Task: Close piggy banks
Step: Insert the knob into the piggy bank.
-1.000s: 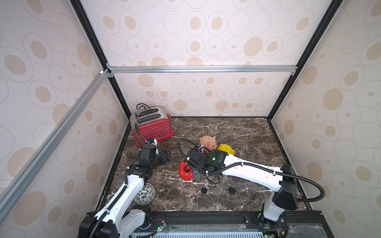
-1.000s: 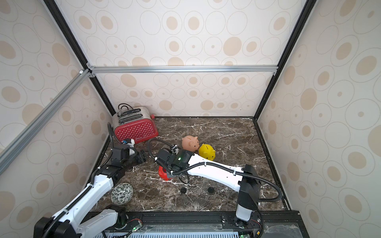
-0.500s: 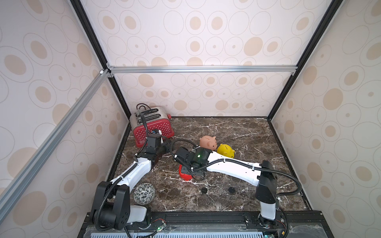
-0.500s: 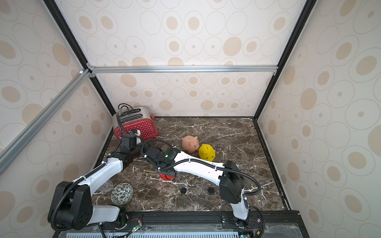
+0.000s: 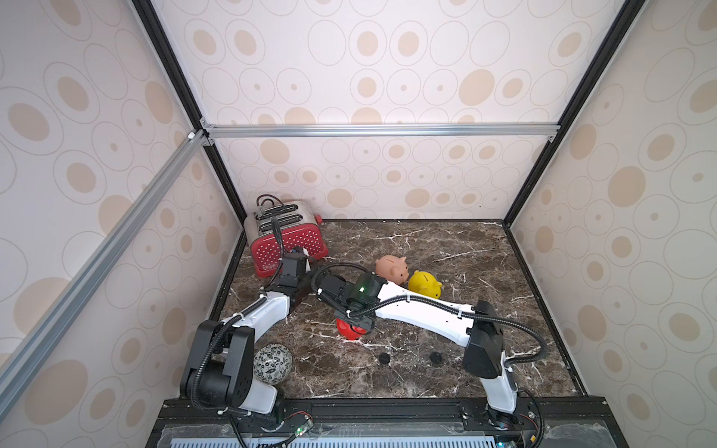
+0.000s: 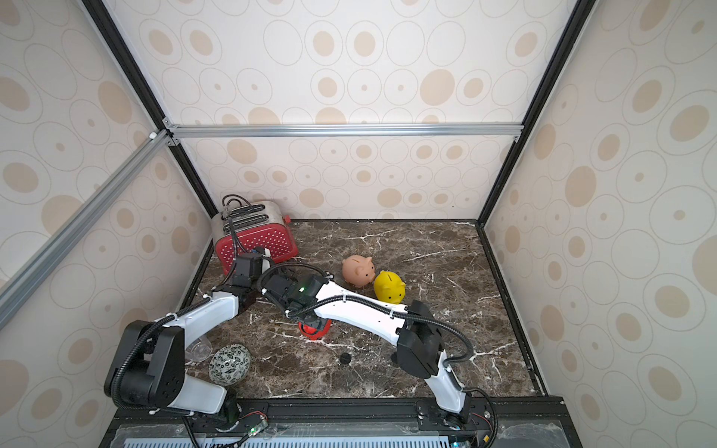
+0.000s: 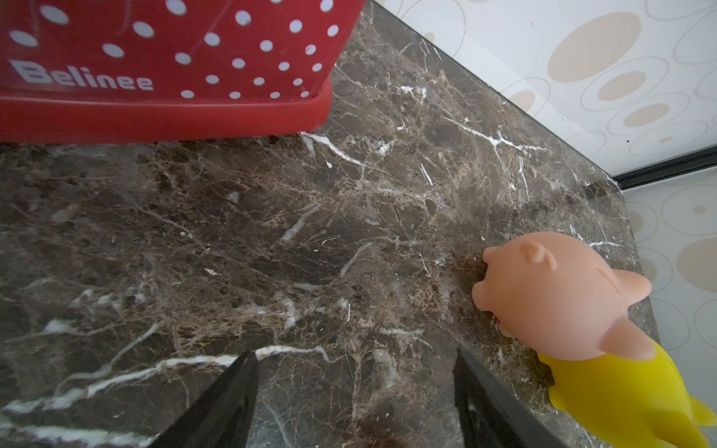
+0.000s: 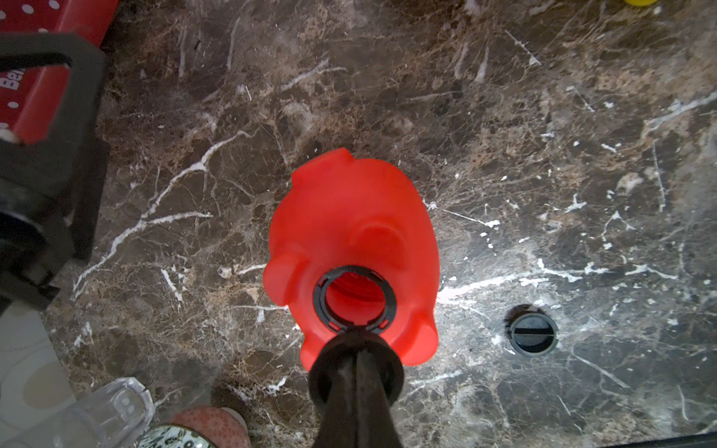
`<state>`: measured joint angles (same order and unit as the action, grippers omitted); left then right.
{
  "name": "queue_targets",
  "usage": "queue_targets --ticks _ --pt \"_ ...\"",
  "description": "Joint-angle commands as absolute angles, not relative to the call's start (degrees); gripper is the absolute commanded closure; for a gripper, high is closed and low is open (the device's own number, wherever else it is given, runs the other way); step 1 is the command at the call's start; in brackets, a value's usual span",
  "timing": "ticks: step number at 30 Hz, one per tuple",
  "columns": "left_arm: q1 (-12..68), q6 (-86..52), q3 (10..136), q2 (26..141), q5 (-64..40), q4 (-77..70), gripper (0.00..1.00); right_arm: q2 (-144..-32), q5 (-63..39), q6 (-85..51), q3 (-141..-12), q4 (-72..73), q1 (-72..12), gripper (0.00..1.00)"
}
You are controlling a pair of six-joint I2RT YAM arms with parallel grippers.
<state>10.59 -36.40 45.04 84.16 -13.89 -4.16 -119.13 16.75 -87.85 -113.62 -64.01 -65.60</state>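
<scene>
Counting pigs: three — red pig (image 8: 349, 217), peach pig (image 5: 392, 267), yellow pig (image 5: 425, 282)
Right gripper (image 8: 357, 337): clenched on black plug (image 8: 322, 372) at the red pig's belly hole
Left gripper (image 7: 355, 355): spread wide, empty

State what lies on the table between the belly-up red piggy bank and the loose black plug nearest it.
Nothing: the right wrist view shows only bare marble table between the red piggy bank and the black plug.

Right tool (image 5: 357, 324) points down at red pig (image 5: 346, 331); 2 black caps (image 5: 384, 358) lie nearby.
</scene>
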Motion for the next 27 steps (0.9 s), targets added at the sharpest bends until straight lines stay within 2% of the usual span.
queue_targets --ticks 1,11,27 --pt "10.22 -36.83 46.4 84.18 -14.14 -5.98 0.21 -121.86 17.79 -90.53 -117.04 -68.14 -65.91 1.0" --pt "10.28 -36.96 46.87 87.7 -16.0 -7.31 0.22 -126.75 19.44 -91.32 -124.42 -74.7 -65.9 1.0" --pt "10.25 -36.83 46.69 87.59 -15.44 -6.77 0.22 -129.89 18.36 -90.26 -124.81 -74.18 -65.57 1.0"
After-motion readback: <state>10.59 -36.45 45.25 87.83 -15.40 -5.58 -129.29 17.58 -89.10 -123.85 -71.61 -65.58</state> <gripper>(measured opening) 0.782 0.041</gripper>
